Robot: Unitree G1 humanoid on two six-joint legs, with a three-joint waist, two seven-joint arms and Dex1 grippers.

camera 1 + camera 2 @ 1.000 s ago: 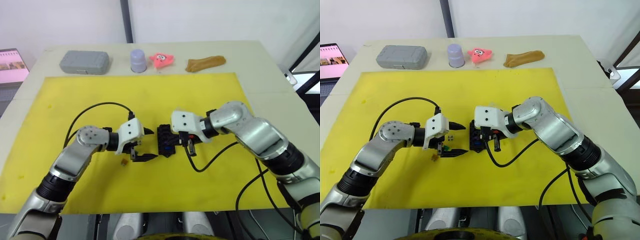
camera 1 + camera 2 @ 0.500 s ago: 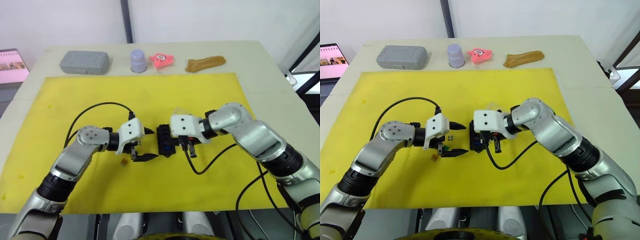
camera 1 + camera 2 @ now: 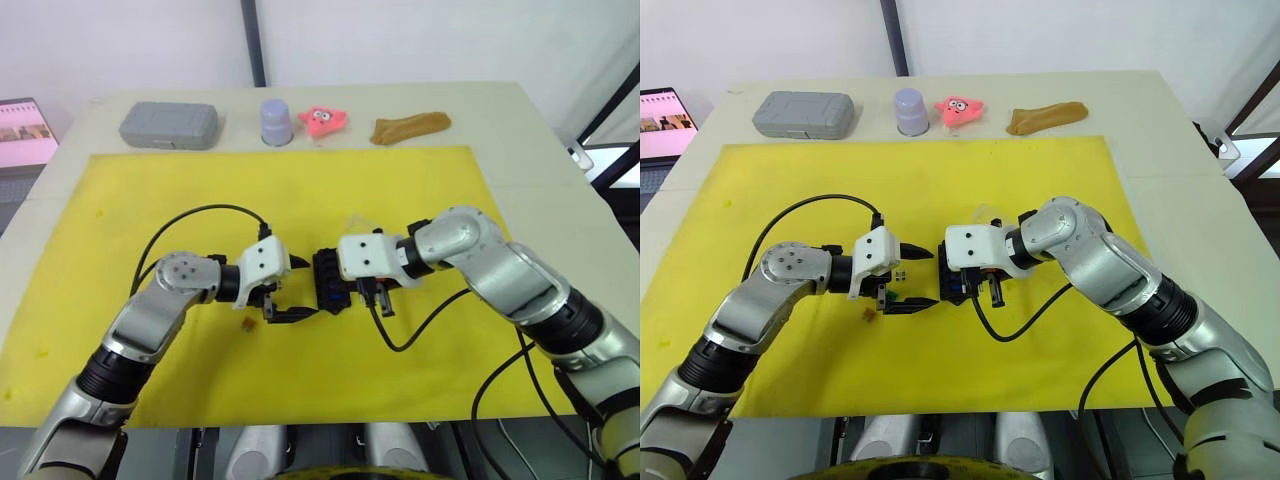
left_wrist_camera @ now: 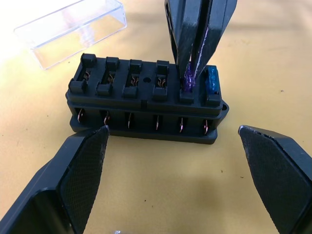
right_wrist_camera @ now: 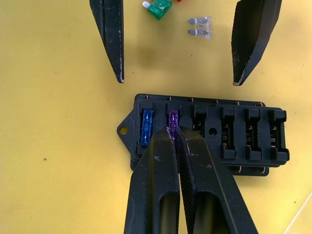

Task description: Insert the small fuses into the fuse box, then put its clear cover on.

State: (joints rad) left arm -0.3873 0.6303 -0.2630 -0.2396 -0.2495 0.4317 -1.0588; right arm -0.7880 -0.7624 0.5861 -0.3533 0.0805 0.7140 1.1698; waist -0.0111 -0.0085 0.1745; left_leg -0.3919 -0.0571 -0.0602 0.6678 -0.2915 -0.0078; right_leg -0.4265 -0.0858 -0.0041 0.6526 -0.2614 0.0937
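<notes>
The black fuse box (image 4: 146,105) lies on the yellow mat between my two grippers. A blue fuse (image 4: 213,80) sits in its end slot. My right gripper (image 5: 174,130) is shut on a purple fuse (image 5: 172,118), whose lower end is in the slot beside the blue one. My left gripper (image 3: 300,290) stands open beside the box, one finger toward each end, touching nothing. The clear cover (image 4: 73,29) lies on the mat just behind the box. A green fuse (image 5: 160,8), a grey fuse (image 5: 200,28) and a yellow fuse (image 3: 247,323) lie loose near the left gripper.
Along the table's far edge, beyond the yellow mat (image 3: 200,200), stand a grey case (image 3: 170,124), a lavender cup (image 3: 277,121), a pink star toy (image 3: 323,118) and a brown lump (image 3: 410,126). A screen (image 3: 25,130) sits off the table's left.
My right gripper has moved down a little over the fuse box with the purple fuse in it. The left arm has stayed put.
</notes>
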